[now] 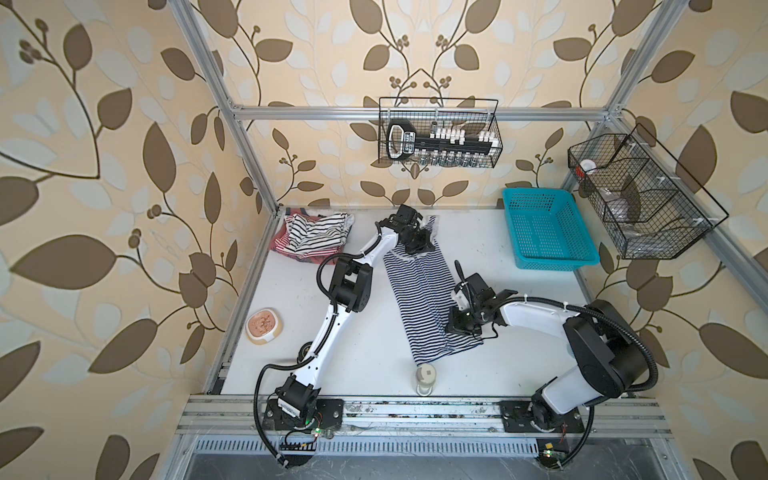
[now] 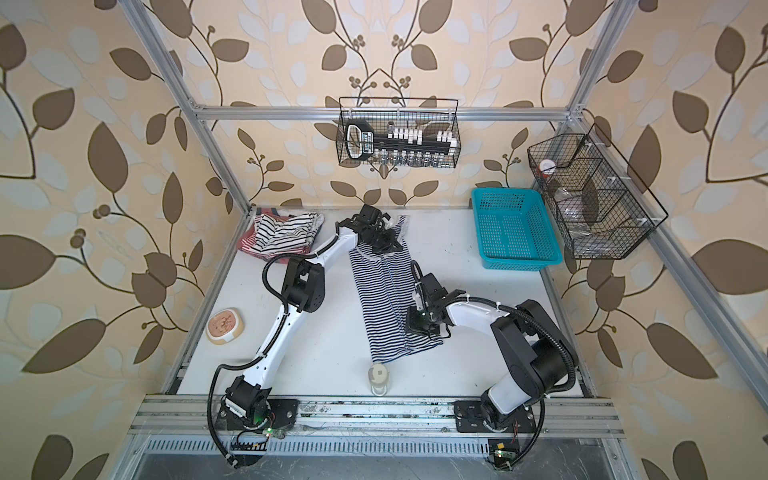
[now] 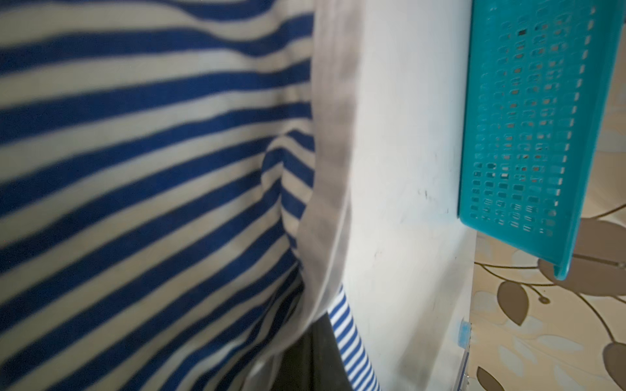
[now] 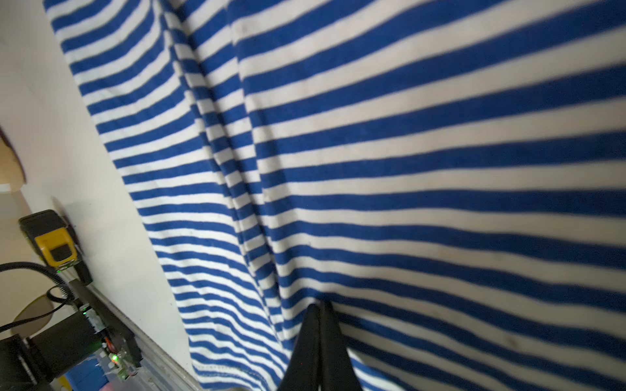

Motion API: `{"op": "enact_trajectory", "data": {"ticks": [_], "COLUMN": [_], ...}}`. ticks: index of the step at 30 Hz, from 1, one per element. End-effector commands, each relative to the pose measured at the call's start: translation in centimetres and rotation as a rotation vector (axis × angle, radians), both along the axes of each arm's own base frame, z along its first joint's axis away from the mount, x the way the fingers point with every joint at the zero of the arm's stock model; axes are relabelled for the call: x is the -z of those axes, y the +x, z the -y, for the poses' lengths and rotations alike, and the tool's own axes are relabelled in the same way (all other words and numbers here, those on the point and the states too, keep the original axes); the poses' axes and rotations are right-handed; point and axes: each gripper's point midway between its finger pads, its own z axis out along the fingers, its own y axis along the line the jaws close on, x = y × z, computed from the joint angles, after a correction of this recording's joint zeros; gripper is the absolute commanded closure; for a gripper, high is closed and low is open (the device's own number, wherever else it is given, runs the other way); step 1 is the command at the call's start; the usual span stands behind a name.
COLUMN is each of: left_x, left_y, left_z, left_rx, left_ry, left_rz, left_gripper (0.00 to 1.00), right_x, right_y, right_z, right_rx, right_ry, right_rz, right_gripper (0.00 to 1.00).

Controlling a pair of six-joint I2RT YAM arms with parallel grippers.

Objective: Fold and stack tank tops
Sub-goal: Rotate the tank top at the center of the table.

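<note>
No lettering can be read anywhere in the scene. A black handheld device, lying in the black wire basket hung on the back rail, carries pale panels that may be printed labels, too small to make out in both top views. A small clear jar at the near edge of the white table bears a pale square patch on its lid, equally illegible.
</note>
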Motion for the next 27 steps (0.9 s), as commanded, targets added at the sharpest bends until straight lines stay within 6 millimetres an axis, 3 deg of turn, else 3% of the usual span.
{"op": "enact_trajectory", "data": {"ticks": [1, 8, 12, 14, 18, 22, 27], "left_x": [-0.4, -2.3, -4.5, -6.1, -11.3, -17.1, -22.4], "left_y": [1.5, 3.3, 2.8, 2.4, 1.7, 1.4, 0.4], "left_z": [1.4, 1.5, 1.3, 1.0, 0.1, -0.7, -1.4], "left_rx": [-0.025, -0.045, -0.035, -0.038, -0.064, -0.084, -0.092], "left_ry": [-0.059, -0.096, -0.111, -0.113, -0.114, -0.117, -0.135], "left_rz": [0.054, 0.150, 0.148, 0.159, 0.237, 0.331, 0.405], "left_gripper": [1.00, 0.97, 0.98, 0.93, 0.79, 0.68, 0.64], "right_x": [3.7, 4.0, 3.6, 3.2, 1.7, -1.0, -4.9], "right_y": [-3.8, -3.4, -3.3, -3.1, -2.3, -0.6, 1.9], "right_z": [1.0, -0.9, -1.4, -1.5, -1.5, -1.5, -0.5], "right_rx": [0.016, -0.014, -0.026, -0.025, -0.021, -0.014, 0.024], "right_ry": [-0.092, -0.085, -0.083, -0.082, -0.075, -0.060, -0.018], "right_rz": [-0.175, -0.181, -0.168, -0.154, -0.105, -0.022, 0.081], "right_gripper": [0.93, 0.92, 0.90, 0.89, 0.88, 0.85, 0.80]}}
